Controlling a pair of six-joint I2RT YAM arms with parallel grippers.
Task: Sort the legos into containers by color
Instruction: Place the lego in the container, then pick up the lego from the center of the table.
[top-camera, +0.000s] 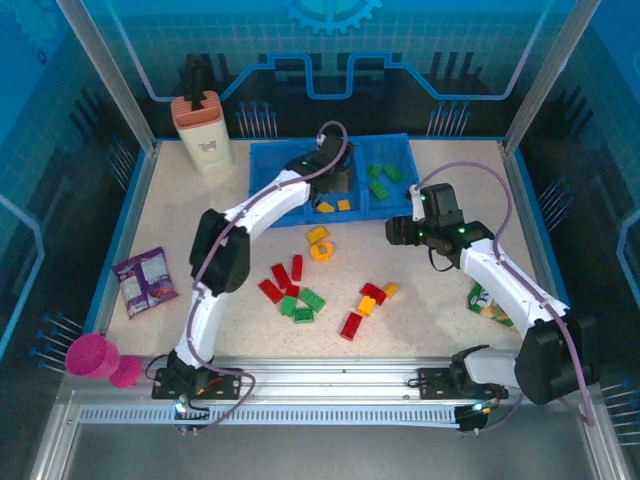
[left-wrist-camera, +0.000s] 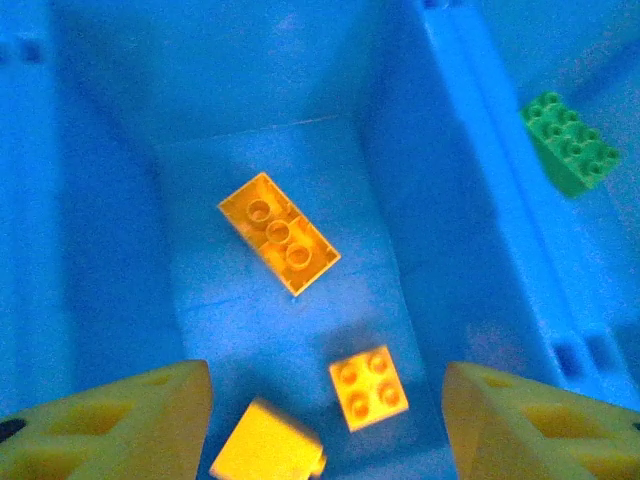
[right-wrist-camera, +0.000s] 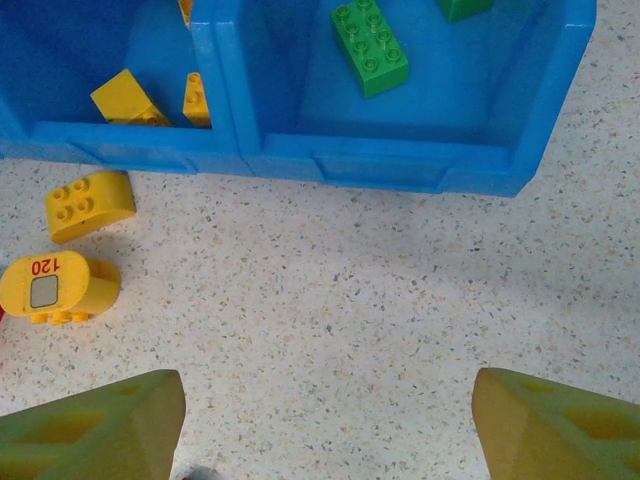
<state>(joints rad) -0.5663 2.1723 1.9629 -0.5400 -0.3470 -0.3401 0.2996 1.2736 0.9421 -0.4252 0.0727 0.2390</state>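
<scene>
The left claw (top-camera: 335, 183) is positioned over the middle compartment of the blue tray (top-camera: 268, 165). Two orange bricks (top-camera: 325, 207) lie in that compartment, just base-side of the claw. Green bricks (top-camera: 378, 188) lie in the compartment to its right.

The right claw (top-camera: 398, 230) is positioned over bare bench (top-camera: 430, 325), just base-side of the tray's right compartment. Left of this claw lie a yellow brick (top-camera: 318, 235) and a rounded yellow block. Farther left and nearer the bases lie four red bricks (top-camera: 281, 276) and three loose green bricks (top-camera: 313, 299). Base-side of the right claw lies a mixed cluster (top-camera: 373, 293) of red, yellow and orange bricks.
</scene>
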